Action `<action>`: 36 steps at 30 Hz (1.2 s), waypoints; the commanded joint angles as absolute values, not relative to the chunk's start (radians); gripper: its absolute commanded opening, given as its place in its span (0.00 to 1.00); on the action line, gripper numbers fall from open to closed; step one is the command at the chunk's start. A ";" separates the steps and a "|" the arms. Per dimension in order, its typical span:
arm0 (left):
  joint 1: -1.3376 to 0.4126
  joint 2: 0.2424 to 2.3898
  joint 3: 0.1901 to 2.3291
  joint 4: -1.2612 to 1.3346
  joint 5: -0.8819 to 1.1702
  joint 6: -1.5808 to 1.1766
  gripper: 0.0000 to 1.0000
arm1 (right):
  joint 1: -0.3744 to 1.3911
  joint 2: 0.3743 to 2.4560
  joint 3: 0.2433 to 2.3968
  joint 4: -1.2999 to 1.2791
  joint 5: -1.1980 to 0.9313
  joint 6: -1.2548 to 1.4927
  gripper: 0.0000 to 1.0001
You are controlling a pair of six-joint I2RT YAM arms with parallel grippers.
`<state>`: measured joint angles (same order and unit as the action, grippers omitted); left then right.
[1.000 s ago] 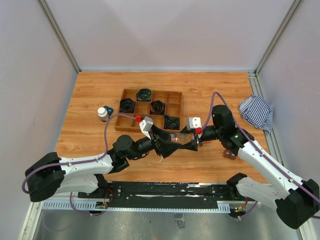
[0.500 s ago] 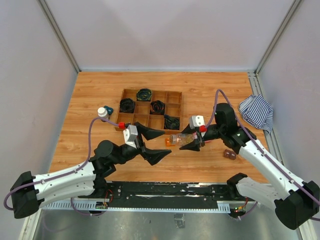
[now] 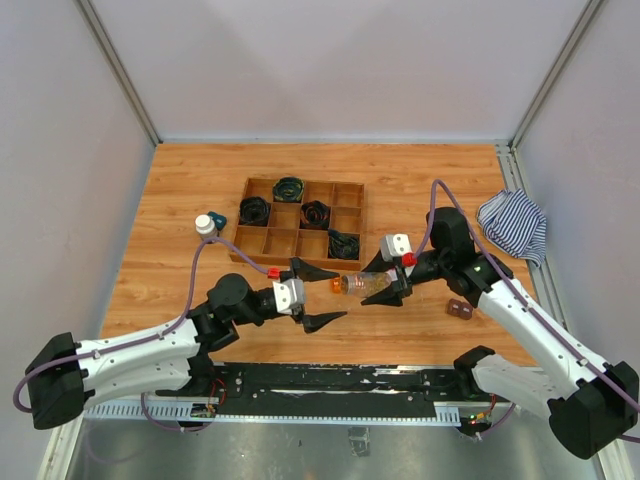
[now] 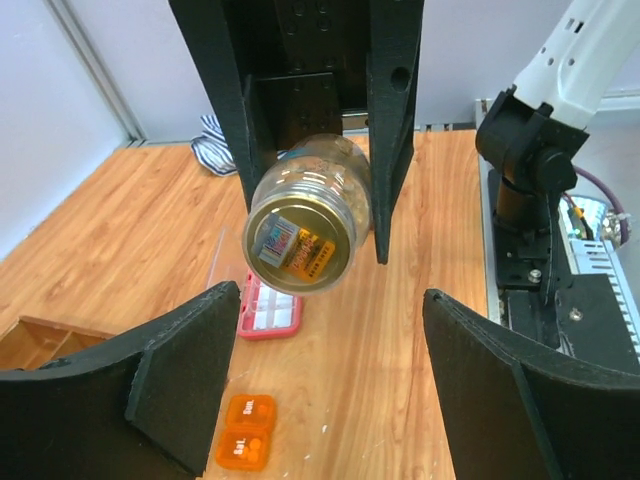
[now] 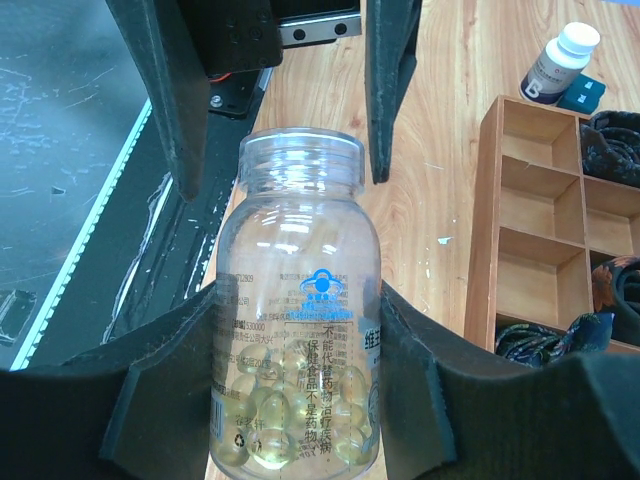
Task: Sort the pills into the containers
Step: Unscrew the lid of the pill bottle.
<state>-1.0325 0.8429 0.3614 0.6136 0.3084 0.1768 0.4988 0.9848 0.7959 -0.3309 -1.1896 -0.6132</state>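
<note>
My right gripper (image 5: 297,320) is shut on the clear vial (image 5: 295,370), holding it sideways above the table with its capped mouth towards the left arm. Yellow softgel pills (image 5: 270,420) lie in the vial's lower part. My left gripper (image 4: 330,390) stands open, a short way from the vial's mouth (image 4: 300,235), with nothing between its fingers. In the top view the left gripper (image 3: 315,295) sits left of the vial (image 3: 365,283). The flat pink box (image 4: 270,305) lies on the table under the vial. The dark bottle with white cap (image 3: 205,225) stands at the left.
A small orange pill box (image 4: 245,445) lies on the table under my left gripper. The wooden compartment tray (image 3: 350,195) with black coils stands behind the grippers. A striped cloth (image 3: 513,225) lies at the right edge, and a small brown object (image 3: 460,309) sits by the right arm.
My left gripper has come off the vial's mouth, opened and drawn back to the left, and now faces the vial again. The right gripper still holds the vial in the same place.
</note>
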 commanded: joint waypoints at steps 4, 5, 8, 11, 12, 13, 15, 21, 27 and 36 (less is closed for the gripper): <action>-1.025 0.892 0.445 0.616 0.299 0.236 0.79 | 0.489 0.986 0.835 -0.361 -1.232 -0.655 0.01; -1.025 0.893 0.445 0.624 0.290 0.229 0.79 | 0.489 0.986 0.834 -0.362 -1.233 -0.656 0.01; -1.024 0.889 0.443 0.647 0.273 0.203 0.78 | 0.489 0.986 0.833 -0.362 -1.236 -0.657 0.01; -1.023 0.885 0.440 0.661 0.275 0.183 0.75 | 0.489 0.986 0.834 -0.363 -1.236 -0.658 0.01; -1.022 0.887 0.439 0.666 0.273 0.176 0.73 | 0.489 0.986 0.833 -0.363 -1.236 -0.657 0.01; -1.022 0.889 0.439 0.669 0.272 0.172 0.72 | 0.489 0.986 0.833 -0.363 -1.237 -0.659 0.00; -1.021 0.895 0.439 0.677 0.270 0.160 0.71 | 0.489 0.987 0.832 -0.365 -1.239 -0.659 0.01; -1.019 0.911 0.442 0.701 0.268 0.127 0.66 | 0.489 0.986 0.831 -0.367 -1.242 -0.662 0.01; -1.019 0.922 0.444 0.712 0.278 0.103 0.59 | 0.489 0.984 0.832 -0.367 -1.244 -0.663 0.01; -1.017 0.956 0.456 0.729 0.314 0.010 0.12 | 0.489 0.983 0.831 -0.369 -1.236 -0.665 0.01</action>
